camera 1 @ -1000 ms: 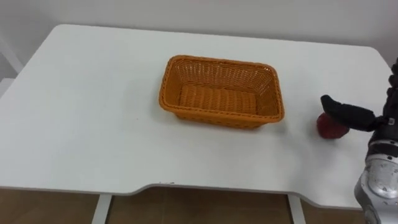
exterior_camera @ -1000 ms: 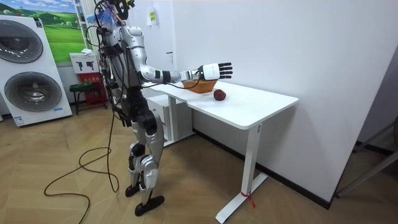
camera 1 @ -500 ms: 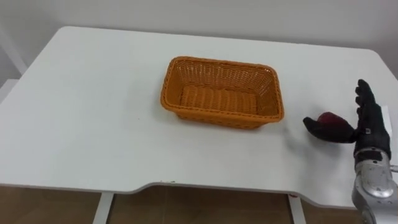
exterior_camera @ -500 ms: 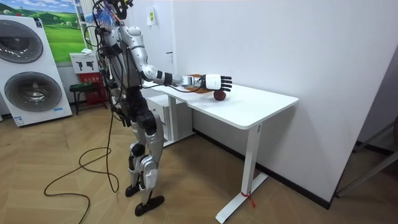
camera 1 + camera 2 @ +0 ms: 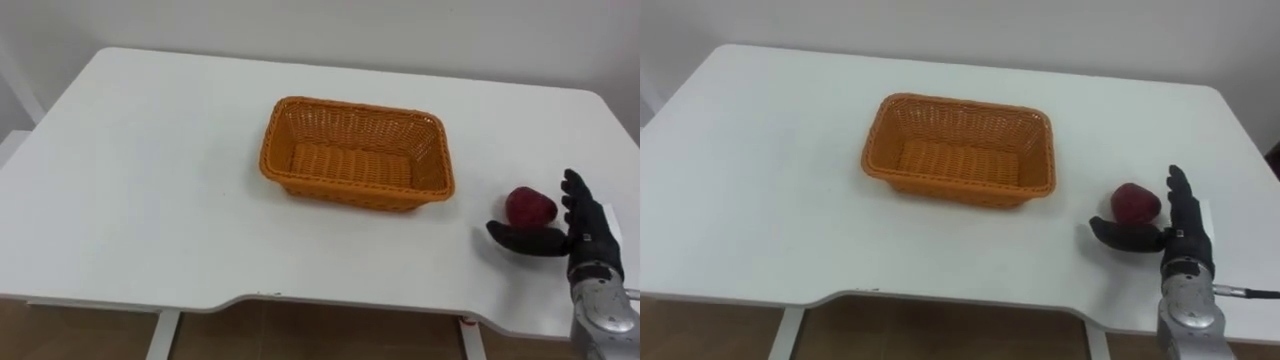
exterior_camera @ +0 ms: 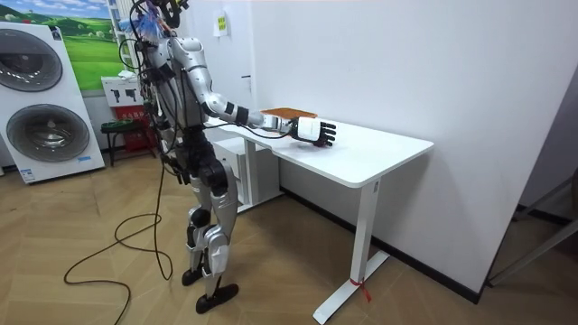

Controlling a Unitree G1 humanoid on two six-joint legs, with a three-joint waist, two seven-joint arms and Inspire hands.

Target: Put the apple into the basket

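A dark red apple [image 5: 530, 206] [image 5: 1134, 202] rests on the white table [image 5: 150, 180], to the right of the orange wicker basket [image 5: 355, 153] [image 5: 958, 150], which holds nothing. My right hand [image 5: 585, 228] [image 5: 1180, 228] is down at the table's right front, open, its fingers straight beside the apple and its thumb stretched out just in front of the fruit. Whether the hand touches the apple I cannot tell. From the room view, my right hand [image 6: 318, 131] reaches over the table and hides the apple.
I stand at the table's long front side. Washing machines [image 6: 41, 104] line the wall behind me in the room view. The table's right edge [image 5: 625, 150] lies close beyond the apple.
My right hand has come down from above the apple to table height and now cups it from the front and right. The apple has stayed in place.
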